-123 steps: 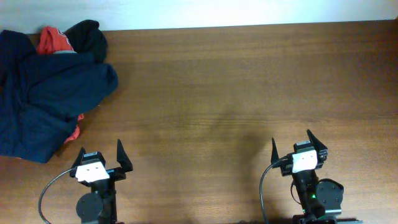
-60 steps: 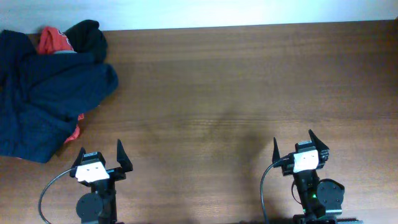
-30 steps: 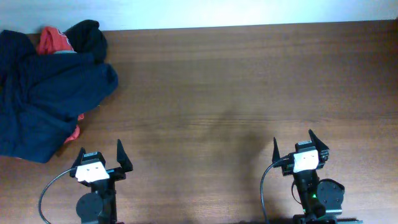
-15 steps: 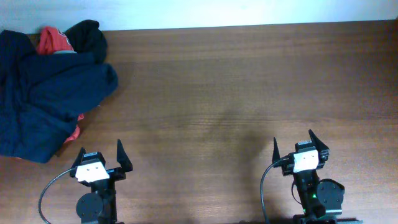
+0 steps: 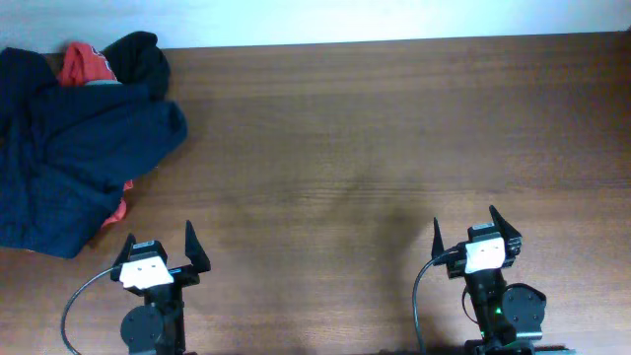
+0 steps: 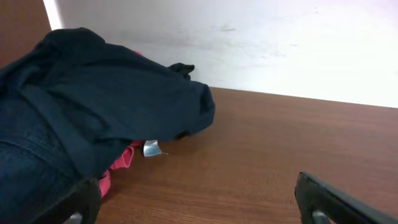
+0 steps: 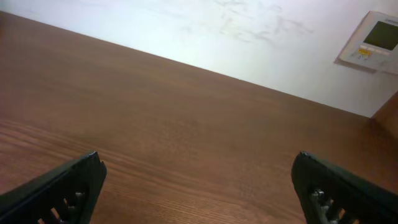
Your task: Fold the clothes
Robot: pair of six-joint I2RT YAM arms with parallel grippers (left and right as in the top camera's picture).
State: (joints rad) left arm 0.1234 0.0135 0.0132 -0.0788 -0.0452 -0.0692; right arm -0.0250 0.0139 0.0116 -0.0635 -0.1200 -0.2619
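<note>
The clothes [image 5: 74, 163], a large dark navy garment, lie crumpled in a heap at the table's far left; the left wrist view shows the clothes [image 6: 93, 118] bunched up ahead and to the left. My left gripper [image 5: 159, 239] stands open at the near edge, just below and right of the heap, touching nothing. In its own view the left gripper [image 6: 199, 202] has bare wood between the jaws. My right gripper [image 5: 463, 224] is open at the near right, far from the fabric. The right gripper [image 7: 199, 186] frames only table.
A red garment [image 5: 87, 64] and a black one [image 5: 143, 59] lie under and behind the navy heap, with red fabric [image 6: 121, 158] and a white tag [image 6: 151, 149] poking out below it. The wooden table [image 5: 375, 148] ends at a white wall [image 7: 249, 37] with a wall panel [image 7: 373, 40].
</note>
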